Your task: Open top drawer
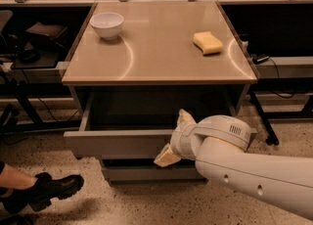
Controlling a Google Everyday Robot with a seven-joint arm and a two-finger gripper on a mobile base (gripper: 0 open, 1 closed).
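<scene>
The top drawer (117, 143) is pulled part way out of the cabinet under the table, with its flat grey front forward and its dark interior showing behind. My gripper (176, 137) is at the drawer front's top edge, right of centre. Its two cream fingers are spread apart: one finger (186, 117) points up over the drawer's inside, and the other lies in front of the grey panel. My white arm (244, 165) reaches in from the lower right and hides the drawer's right end.
A narrower grey drawer front (142, 172) sits closed below. On the tan table top (161, 57) stand a white bowl (107, 24) and a yellow sponge (208, 42). A person's black shoe (49, 190) rests on the floor at lower left. Dark shelving flanks both sides.
</scene>
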